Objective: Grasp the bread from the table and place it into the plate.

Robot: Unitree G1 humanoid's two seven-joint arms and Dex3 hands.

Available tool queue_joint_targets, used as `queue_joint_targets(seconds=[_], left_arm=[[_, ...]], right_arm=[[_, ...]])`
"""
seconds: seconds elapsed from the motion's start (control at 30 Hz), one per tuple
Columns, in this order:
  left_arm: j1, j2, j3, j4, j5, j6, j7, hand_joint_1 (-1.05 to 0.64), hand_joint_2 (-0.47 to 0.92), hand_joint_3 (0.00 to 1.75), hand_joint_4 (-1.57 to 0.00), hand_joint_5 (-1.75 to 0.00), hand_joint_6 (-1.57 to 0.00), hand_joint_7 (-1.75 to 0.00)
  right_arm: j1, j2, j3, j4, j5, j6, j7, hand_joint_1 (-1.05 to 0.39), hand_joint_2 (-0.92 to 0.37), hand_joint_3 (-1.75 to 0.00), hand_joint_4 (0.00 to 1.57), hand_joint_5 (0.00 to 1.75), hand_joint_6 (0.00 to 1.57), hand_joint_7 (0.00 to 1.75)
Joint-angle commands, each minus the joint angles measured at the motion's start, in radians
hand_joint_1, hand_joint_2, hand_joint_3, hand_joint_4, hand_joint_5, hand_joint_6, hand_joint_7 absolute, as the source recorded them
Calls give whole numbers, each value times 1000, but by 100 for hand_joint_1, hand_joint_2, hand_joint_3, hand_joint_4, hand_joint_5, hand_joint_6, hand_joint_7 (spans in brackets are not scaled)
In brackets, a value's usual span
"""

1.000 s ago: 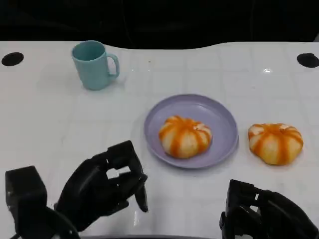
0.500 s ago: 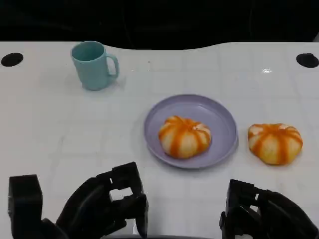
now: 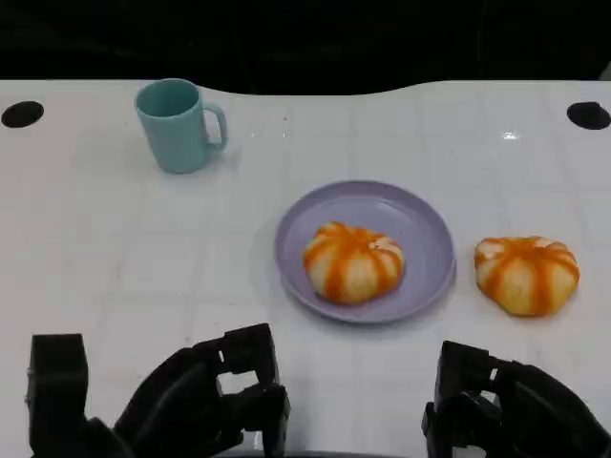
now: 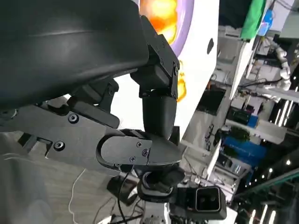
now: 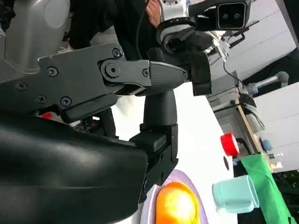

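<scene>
Ideally, the bread (image 3: 527, 274) lying on the tabletop (image 3: 115, 248) ahead of the right robot hand (image 3: 511, 410), whose fingers are only slightly spread, should be enclosed from above and carried leftward to the plate (image 3: 420, 229).

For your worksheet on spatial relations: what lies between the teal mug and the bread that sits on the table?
In the head view, the purple plate, carrying a second bread, lies between the teal mug and the table's bread.

Left hand (image 3: 205, 405): sitting at the lower left of the head view, fingers (image 3: 250, 351) curling inward, holding nothing.
Right hand (image 3: 511, 410): sitting at the lower right of the head view, fingers curling in, holding nothing.
Both hands: lying low at the frame's bottom edge.
</scene>
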Motion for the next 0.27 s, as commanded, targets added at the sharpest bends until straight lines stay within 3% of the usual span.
queue_joint_targets(seconds=[0.03, 0.27], left_arm=[[-13, 5, 7, 28, 17, -25, -23, -60, 92, 29, -84, -175, -64, -175], [-30, -2, 22, 50, 12, -18, -35, -63, 92, 27, -85, -175, -65, -175]], right_arm=[[-10, -11, -11, 11, -1, -14, -3, -59, -92, -40, 64, 175, 42, 173], [-10, -14, -7, 9, -16, -20, -23, -58, -92, -40, 62, 175, 41, 173]])
